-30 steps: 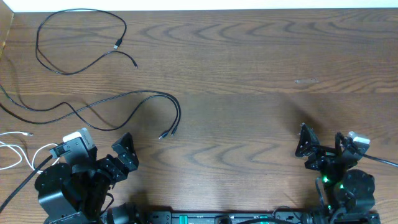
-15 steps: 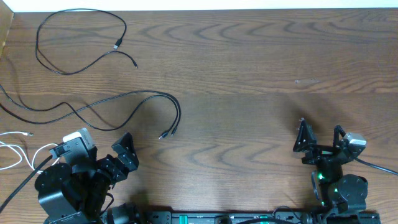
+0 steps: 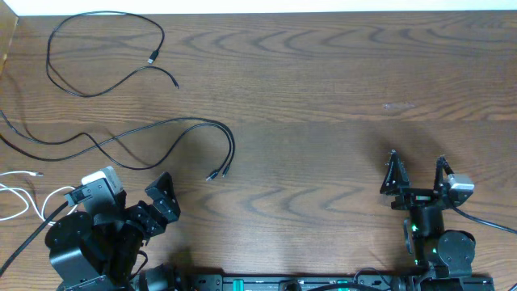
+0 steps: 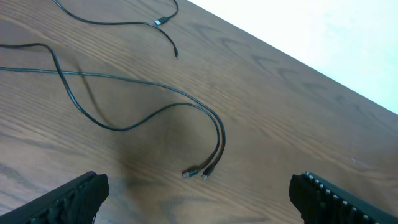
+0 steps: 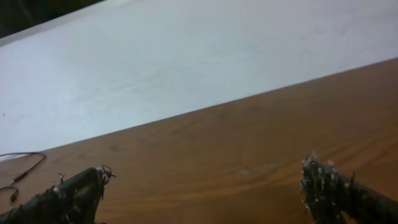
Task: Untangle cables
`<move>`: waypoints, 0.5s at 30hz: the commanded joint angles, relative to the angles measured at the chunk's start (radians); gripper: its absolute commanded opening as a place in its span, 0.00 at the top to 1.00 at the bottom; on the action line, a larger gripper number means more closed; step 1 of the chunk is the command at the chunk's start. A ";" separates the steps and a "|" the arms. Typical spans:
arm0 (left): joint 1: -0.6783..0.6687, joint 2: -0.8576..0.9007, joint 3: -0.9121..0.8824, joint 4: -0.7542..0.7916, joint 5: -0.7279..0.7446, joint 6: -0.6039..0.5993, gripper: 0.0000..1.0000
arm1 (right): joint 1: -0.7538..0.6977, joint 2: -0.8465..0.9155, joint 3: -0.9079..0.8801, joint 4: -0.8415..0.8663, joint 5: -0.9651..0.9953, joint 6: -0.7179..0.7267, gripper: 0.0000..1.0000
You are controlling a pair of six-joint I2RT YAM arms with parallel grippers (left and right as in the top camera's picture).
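Overhead, three cables lie on the left half of the wooden table (image 3: 323, 97): a looped black cable (image 3: 164, 36) near the far corner, a doubled black cable (image 3: 194, 120) running in from the left edge to its twin plugs (image 3: 215, 174), and a white cable (image 3: 16, 191) at the left edge beside the left arm. The three appear to lie apart from one another, though the doubled one crosses itself — judged the last snarl left. Both arms are held up near their bases, probably to keep the cords in plain sight. The left gripper (image 3: 166, 202) hangs near the twin plugs and holds nothing. The right gripper (image 3: 417, 174) stands wide and empty, well apart from every cord.

From the left wrist, the left gripper (image 4: 199, 186) shows its fingers spread to the frame's lower corners, with only bare wood between them. The twin plugs (image 4: 196, 173) lie just ahead, the doubled black cable (image 4: 221, 134) curves away behind them, and the looped black cable (image 4: 163, 22) ends farther off.

From the right wrist, the right gripper (image 5: 202, 183) is likewise wide — nothing held, nothing touched — and points across bare table. A sliver of black cable (image 5: 28, 158) shows at the far left edge; which cable it is cannot be told.
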 commanded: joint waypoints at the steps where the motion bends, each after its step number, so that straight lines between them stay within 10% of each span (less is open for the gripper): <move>1: -0.006 0.000 0.011 0.000 -0.010 0.013 0.01 | -0.009 -0.009 -0.010 0.011 0.013 -0.040 0.01; 15: -0.006 0.000 0.011 0.000 -0.010 0.013 0.01 | -0.009 -0.009 -0.057 0.149 0.020 -0.110 0.01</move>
